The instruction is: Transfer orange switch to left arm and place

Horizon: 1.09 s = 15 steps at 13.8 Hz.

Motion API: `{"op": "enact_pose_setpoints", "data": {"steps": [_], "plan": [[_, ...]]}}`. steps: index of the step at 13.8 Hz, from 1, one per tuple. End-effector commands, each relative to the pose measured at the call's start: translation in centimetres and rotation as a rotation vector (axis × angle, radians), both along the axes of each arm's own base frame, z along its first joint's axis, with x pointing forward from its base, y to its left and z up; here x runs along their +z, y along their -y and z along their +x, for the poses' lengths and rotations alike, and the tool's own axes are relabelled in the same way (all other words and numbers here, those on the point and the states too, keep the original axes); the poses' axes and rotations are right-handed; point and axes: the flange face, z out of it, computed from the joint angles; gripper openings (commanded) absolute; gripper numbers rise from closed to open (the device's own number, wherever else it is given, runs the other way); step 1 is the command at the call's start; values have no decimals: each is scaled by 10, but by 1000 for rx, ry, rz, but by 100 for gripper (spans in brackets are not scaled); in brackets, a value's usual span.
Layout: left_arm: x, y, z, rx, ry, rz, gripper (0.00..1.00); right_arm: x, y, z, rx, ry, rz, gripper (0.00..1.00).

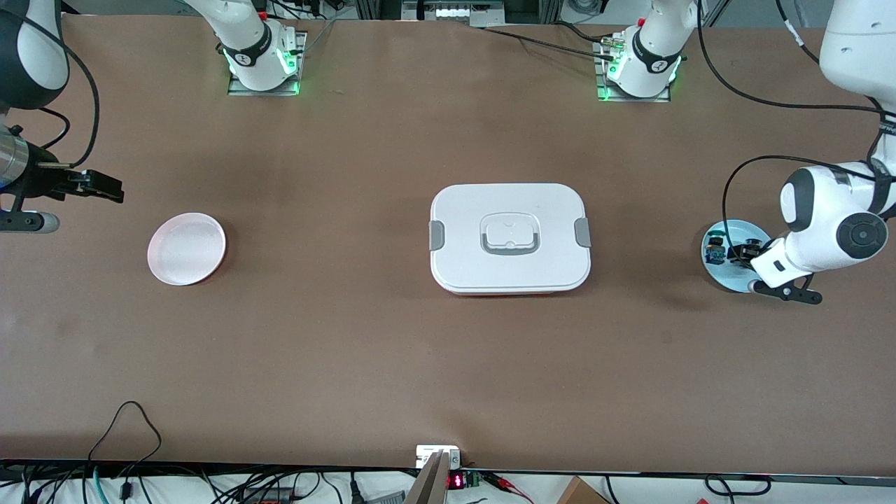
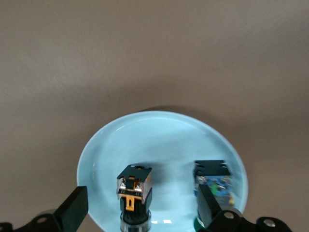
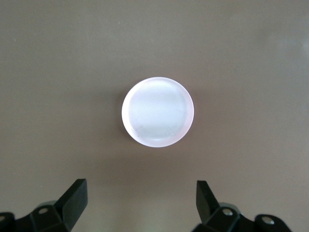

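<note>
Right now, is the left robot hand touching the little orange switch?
Apart. The left wrist view shows the left gripper open, its fingers clear of the orange switch on both sides.

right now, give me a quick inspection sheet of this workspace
surface: brown table, bare apart from three items
job's things: small orange-bodied push-button switch on the light blue round plate at the left arm's end; white lidded box with grey clips mid-table
clutter: blue-bodied switch beside the orange one; pink round plate at the right arm's end, nothing seen on it
grippers: left gripper open, fingers either side of the orange switch; right gripper open, above the pink plate
cables: black leads along the table edges
surroundings: arm bases with green lights
</note>
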Motion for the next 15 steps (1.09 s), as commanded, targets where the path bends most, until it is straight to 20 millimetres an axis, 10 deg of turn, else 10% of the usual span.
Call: {"op": "enact_pose_setpoints", "data": {"steps": [1, 9, 12, 15], "plan": [[89, 19, 9, 30, 9, -40, 100, 2, -7, -10, -7, 70, 28, 100], [295, 84, 13, -7, 70, -82, 100, -2, -9, -28, -23, 59, 73, 100], [334, 119, -16, -45, 118, -62, 100, 17, -18, -18, -18, 71, 64, 100], [330, 127, -40, 63, 101, -112, 100, 33, -13, -17, -20, 100, 66, 100]]}}
